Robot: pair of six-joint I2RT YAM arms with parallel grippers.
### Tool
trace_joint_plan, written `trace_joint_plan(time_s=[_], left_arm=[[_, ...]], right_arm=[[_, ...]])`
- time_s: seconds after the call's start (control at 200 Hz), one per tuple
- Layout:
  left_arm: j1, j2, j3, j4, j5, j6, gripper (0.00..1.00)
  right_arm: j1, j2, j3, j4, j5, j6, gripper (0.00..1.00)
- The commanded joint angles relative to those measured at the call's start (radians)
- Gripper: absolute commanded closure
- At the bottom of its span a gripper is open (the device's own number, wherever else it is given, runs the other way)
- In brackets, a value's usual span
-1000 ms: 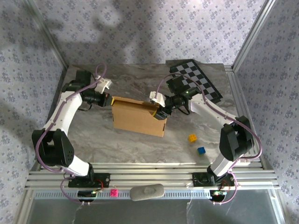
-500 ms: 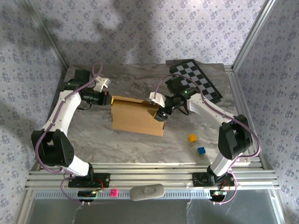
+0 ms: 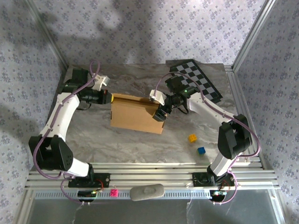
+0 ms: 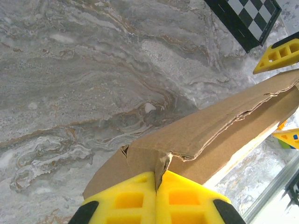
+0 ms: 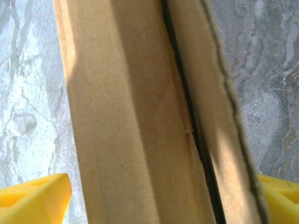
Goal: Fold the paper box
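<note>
Paper box (image 3: 136, 115): brown cardboard, partly formed, standing on the marble table (image 3: 140, 144) between the two sets of fingers.

Left fingers (image 4: 131, 200): pressed together on a thin corner flap at the box's left end. The cardboard edge just beyond their tips is ragged.

Right fingers (image 5: 32, 200): spread wide, one on each side of the doubled wall at the box's right end, gripping nothing that I can see. A dark seam between the two layers runs through the gap.

Risks, as I judge them:
- Flap tears or slips out of the left fingers, because the pinch is small and sits by a frayed edge.
- Doubled wall springs apart, since nothing presses it between the right fingers.
- Box slides or pivots on the smooth table if I pull from the left alone.
- Right fingers snag the seam if I move them sideways.
</note>
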Motion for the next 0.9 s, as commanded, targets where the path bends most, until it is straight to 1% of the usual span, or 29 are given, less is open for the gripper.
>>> trace_joint_plan(time_s=[0.0,0.19,0.405,0.585,0.895], left_arm=[[-0.011,-0.039,-0.043,0.059,0.061,-0.008,1.0],[-0.012,-0.055,-0.115,0.107,0.054,-0.019,1.0],[-0.013,-0.044,-0.076,0.065,0.052,-0.05,1.0],[-0.013,-0.058,-0.077,0.039,0.051,-0.071,1.0],[-0.013,-0.012,-0.04,0.016,0.085,-0.195,1.0]], right_arm=[[0.004,0.004,0.042,0.013,-0.019,0.097,0.09],[0.013,0.017,0.068,0.001,-0.012,0.179,0.09],[0.031,0.028,0.074,-0.017,0.01,0.183,0.09],[0.031,0.044,0.087,-0.022,0.02,0.198,0.09],[0.043,0.055,0.089,-0.03,0.033,0.195,0.09]])
